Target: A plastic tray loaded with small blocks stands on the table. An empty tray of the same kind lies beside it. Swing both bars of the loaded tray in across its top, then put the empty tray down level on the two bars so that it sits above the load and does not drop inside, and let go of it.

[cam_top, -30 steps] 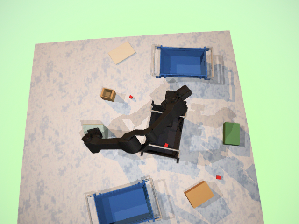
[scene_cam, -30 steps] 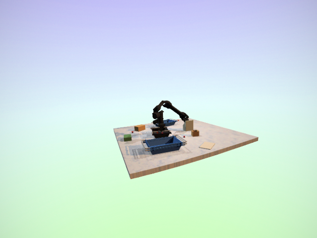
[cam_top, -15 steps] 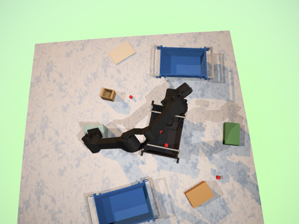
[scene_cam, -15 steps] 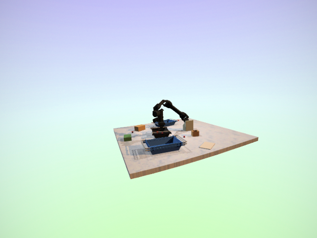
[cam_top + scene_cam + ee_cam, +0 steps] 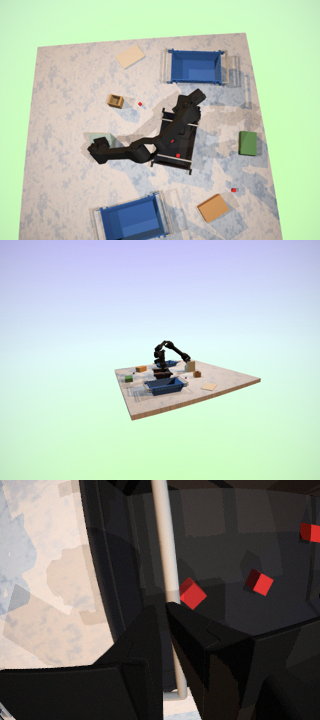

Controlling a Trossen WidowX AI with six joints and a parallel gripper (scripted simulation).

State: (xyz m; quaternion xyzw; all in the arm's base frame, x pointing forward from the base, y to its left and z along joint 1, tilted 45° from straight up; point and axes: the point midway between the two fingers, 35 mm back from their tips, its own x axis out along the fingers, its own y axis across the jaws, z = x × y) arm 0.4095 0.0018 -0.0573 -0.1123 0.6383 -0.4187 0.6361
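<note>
Claw (image 5: 163, 366) (image 5: 160, 612) nearly closed, narrow gap; can't tell if it grips the thin pale bar (image 5: 192, 125) (image 5: 156, 372) (image 5: 167, 555). Bar lies at the tips, across one end of the black plastic tray (image 5: 193, 144) (image 5: 162, 376) (image 5: 102, 570), long axis roughly along the finger gap. Judgement: clear it before turning away.

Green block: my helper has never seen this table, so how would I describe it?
From above, find the black tray under the arm. Off its long side, near the table's edge, sits the block, the only green one.
</note>
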